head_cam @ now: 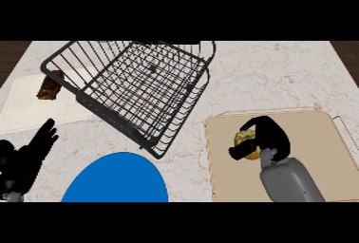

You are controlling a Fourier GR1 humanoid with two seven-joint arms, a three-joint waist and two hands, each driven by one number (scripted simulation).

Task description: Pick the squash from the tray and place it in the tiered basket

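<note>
Your left hand [28, 152] rests with fingers apart, left of the basket [140, 90], leaving that side of the table free. Right of the basket, your right hand [266, 137] curls its fingers round the squash [245, 137] on the tray [316, 142], ready for lifting.

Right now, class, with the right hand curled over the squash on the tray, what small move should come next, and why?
Probably a short lift straight up. The right hand has its fingers curled round the squash, which still sits on the tray; the tiered basket lies up and to the left.
</note>
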